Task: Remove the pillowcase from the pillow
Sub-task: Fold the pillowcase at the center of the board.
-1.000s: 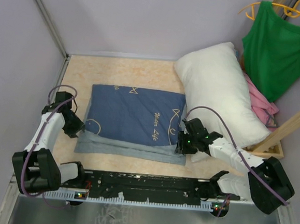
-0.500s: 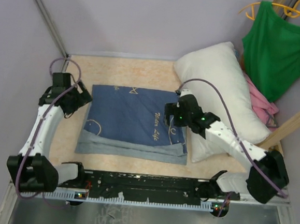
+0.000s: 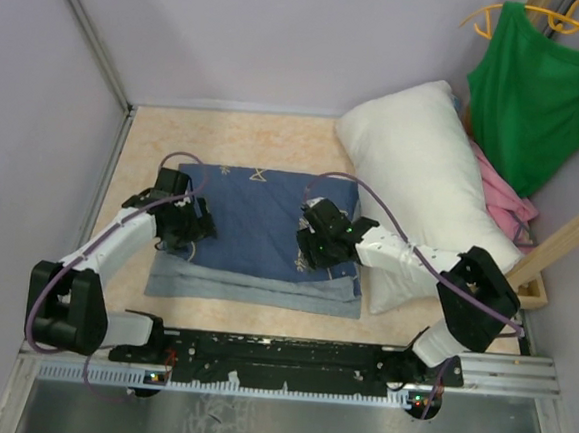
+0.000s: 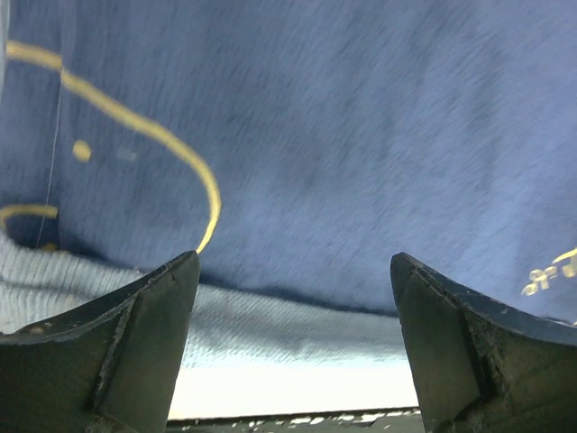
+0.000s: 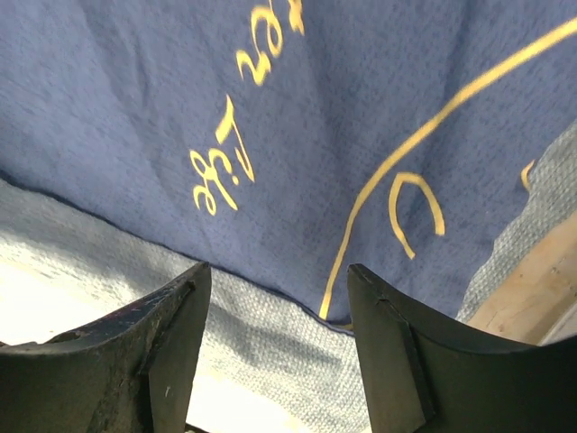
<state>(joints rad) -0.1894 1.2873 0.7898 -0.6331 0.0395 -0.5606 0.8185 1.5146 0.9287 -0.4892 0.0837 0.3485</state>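
step: pillowcase (image 3: pixel 258 229) off pillow (image 3: pixel 423 177), looks done | L hand (image 4: pixel 295 259) + R hand (image 5: pixel 279 268) open, empty | next: close both on pillowcase

open table (image 3: pixel 236 137) beyond the pillowcase (image 3: pixel 260 214), pillow (image 3: pixel 423 177) crowding its right edge; wall (image 3: pixel 37 106) close on the left

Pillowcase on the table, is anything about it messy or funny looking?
Nothing looks torn or spilled. The pillowcase lies flat, but its dark blue layer does not line up with the pale layer under it, so a pale strip sticks out along the near edge. The bare pillow sits tilted at the right, beside a pink garment.
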